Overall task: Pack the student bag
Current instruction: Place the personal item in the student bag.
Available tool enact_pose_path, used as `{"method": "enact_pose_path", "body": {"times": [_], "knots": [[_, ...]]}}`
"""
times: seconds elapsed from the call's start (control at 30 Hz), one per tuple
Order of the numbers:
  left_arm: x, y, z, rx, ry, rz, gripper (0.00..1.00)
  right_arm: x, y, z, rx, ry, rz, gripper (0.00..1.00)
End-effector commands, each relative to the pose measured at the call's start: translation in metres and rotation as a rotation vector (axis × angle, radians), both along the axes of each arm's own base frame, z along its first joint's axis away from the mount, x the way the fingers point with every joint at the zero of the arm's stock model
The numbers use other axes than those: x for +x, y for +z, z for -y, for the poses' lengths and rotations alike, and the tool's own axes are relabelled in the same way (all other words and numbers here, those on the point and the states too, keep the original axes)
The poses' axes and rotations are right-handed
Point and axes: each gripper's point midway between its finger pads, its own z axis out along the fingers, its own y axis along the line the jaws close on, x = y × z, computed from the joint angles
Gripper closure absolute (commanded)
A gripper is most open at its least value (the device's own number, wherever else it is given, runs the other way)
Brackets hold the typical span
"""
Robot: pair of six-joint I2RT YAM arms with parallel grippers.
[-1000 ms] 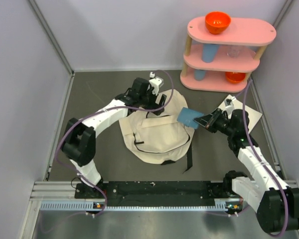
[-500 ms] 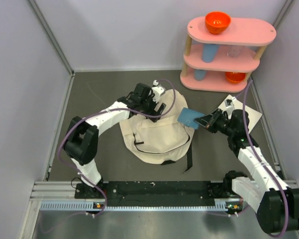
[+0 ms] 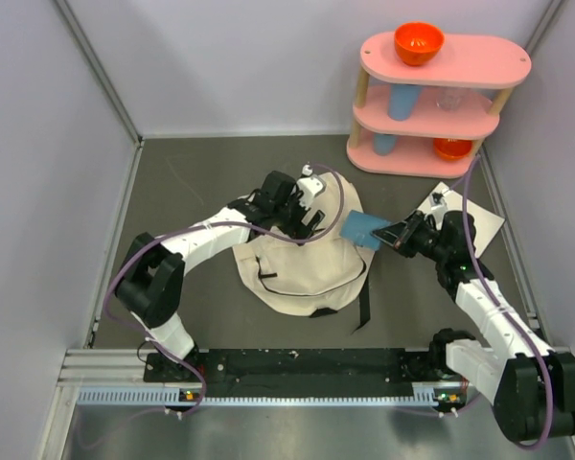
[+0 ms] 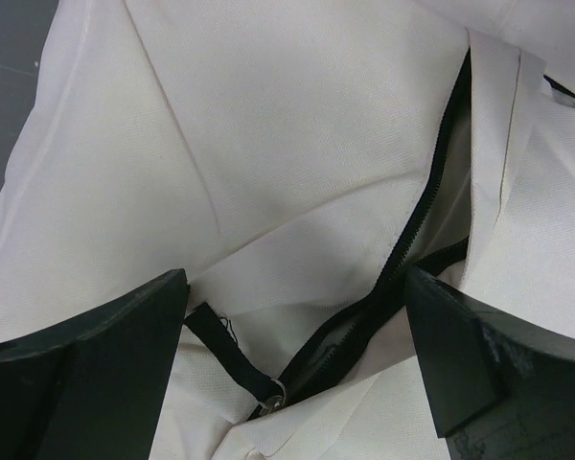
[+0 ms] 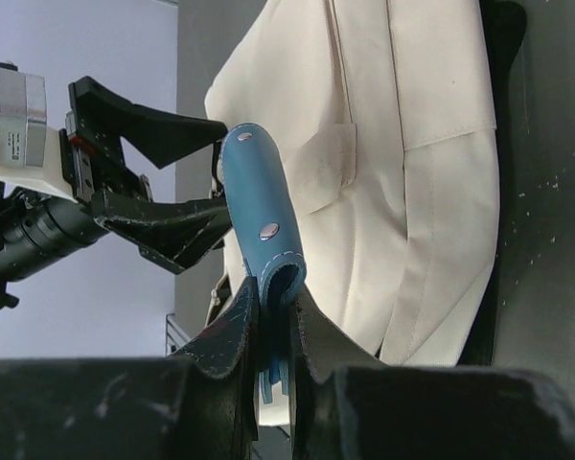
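Note:
The cream canvas student bag (image 3: 302, 264) lies flat in the middle of the table. It also fills the left wrist view (image 4: 268, 144), with its black zipper (image 4: 402, 259) and a black pull tab (image 4: 232, 353) between the fingers. My left gripper (image 3: 311, 218) is open just over the bag's top edge, jaws on either side of the zipper. My right gripper (image 3: 395, 233) is shut on a blue leather case (image 3: 362, 226), held above the bag's right top corner. In the right wrist view the blue case (image 5: 261, 225) sticks up from the fingers.
A pink three-tier shelf (image 3: 441, 101) stands at the back right with orange bowls (image 3: 419, 42) and blue cups (image 3: 402, 100). A white sheet (image 3: 465, 213) lies on the table by the right arm. Grey walls close in left and right.
My left gripper has moved nearer at the bag's top edge. The right gripper with the blue case has barely moved.

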Motion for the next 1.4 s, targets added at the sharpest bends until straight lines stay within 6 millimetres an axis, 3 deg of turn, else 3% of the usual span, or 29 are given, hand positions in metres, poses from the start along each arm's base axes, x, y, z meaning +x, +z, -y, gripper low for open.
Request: {"method": "enact_pose_path", "body": {"times": [0.0,0.17,0.2,0.27,0.3,0.33,0.43,0.53,0.7,0.93,1.1,1.3,1.37], "knots": [[-0.008,-0.010,0.005,0.043,-0.012,0.007,0.01,0.003,0.011,-0.005,0.018,0.023,0.050,0.99],[0.009,-0.025,-0.004,0.097,0.109,0.007,0.18,0.002,0.010,-0.006,0.018,0.027,0.048,0.98],[0.014,-0.025,-0.005,0.100,0.126,0.017,0.30,0.002,0.009,-0.005,0.017,0.025,0.046,0.98],[0.018,-0.025,-0.004,0.095,0.147,0.015,0.42,0.001,0.009,-0.005,0.018,0.024,0.048,0.98],[0.020,-0.025,-0.004,0.097,0.154,0.020,0.59,0.001,0.009,-0.005,0.017,0.025,0.049,0.98],[0.020,-0.024,-0.004,0.092,0.164,0.019,0.66,0.000,0.009,-0.005,0.018,0.027,0.046,0.98],[0.022,-0.013,-0.001,0.070,0.165,0.036,0.84,-0.001,0.009,-0.005,0.017,0.027,0.046,0.98],[0.024,0.001,-0.002,0.051,0.175,0.060,0.93,0.000,0.012,-0.006,0.023,0.030,0.053,0.98],[0.024,0.039,-0.008,0.011,0.201,0.119,0.96,-0.002,0.019,-0.010,0.048,0.052,0.065,0.98],[0.022,0.091,0.000,-0.077,0.188,0.154,0.96,-0.004,0.034,-0.019,0.139,0.098,0.078,0.98],[0.015,0.097,0.009,-0.109,0.153,0.113,0.97,-0.008,0.043,-0.035,0.190,0.153,0.057,0.99],[0.011,0.106,0.015,-0.144,0.140,0.090,0.98,-0.012,0.034,-0.072,0.226,0.224,-0.007,1.00],[0.009,0.107,0.016,-0.144,0.133,0.079,0.97,-0.014,0.041,-0.086,0.255,0.245,0.017,1.00]]}}
